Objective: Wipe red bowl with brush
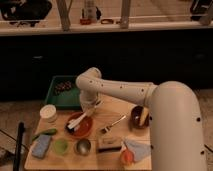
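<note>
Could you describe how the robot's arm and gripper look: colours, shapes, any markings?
The arm is off-white and smooth, built of thick rounded tube segments with a ball-like joint; its widest segment, on the right, bears a few small dark dots. No cables show. The gripper, at the arm's end just above the red bowl, looks pale like the arm.

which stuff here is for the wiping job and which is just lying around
For the job: red bowl, brush lying across it, gripper at the brush's handle.

Lying about: brown bowl, metal utensil, green tray, white cup, blue sponge, metal bowl.
</note>
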`<state>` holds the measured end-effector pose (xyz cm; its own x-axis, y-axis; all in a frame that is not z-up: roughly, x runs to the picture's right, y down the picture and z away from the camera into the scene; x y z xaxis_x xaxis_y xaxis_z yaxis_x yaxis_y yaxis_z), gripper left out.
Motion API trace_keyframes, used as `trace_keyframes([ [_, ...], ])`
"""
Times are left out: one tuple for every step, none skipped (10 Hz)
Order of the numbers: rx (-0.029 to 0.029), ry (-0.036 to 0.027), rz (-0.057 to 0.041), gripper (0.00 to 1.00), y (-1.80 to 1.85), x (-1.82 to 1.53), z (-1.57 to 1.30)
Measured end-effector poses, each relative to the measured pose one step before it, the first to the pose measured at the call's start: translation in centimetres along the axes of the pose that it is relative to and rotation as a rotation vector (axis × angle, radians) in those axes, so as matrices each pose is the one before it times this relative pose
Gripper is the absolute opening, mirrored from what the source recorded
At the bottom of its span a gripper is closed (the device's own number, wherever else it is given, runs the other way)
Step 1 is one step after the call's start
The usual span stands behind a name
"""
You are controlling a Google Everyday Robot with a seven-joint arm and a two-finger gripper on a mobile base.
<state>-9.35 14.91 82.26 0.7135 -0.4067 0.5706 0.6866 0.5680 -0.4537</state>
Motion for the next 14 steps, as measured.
trace_keyframes([
  [-0.00471,-0.00210,0.02005,0.00,1.519,0.214,0.040],
  [0.00013,0.00097,0.02051,0.00,0.949,0.549,-0.069],
  [-0.00332,0.00400,0.02975,0.00,1.268,0.990,-0.179],
  [-0.00215,0.00528,0.02662,0.00,0.904,1.029,-0.125],
  [-0.00097,0.01330,0.03910,0.00,0.919,1.608,-0.303],
  [-0.00265,0.01249,0.01630,0.00,-0.010,0.773,-0.264],
  [-0.00385,0.01768,0.01161,0.00,-0.512,0.885,-0.287],
  [-0.00523,0.01946,0.00568,0.00,-1.125,1.052,-0.321],
  [-0.00095,0.01054,-0.00164,0.00,-1.011,0.541,-0.259],
  [-0.00328,0.00969,-0.00503,0.00,-0.857,0.362,-0.136],
  [0.00074,0.01090,-0.01708,0.00,-1.123,-0.045,-0.359],
  [0.00197,0.00473,-0.01376,0.00,-0.687,-0.508,-0.148],
  [0.00025,0.00285,-0.02170,0.00,-0.844,-0.902,-0.037],
  [0.00001,-0.00094,-0.03585,0.00,-1.153,-1.513,-0.021],
])
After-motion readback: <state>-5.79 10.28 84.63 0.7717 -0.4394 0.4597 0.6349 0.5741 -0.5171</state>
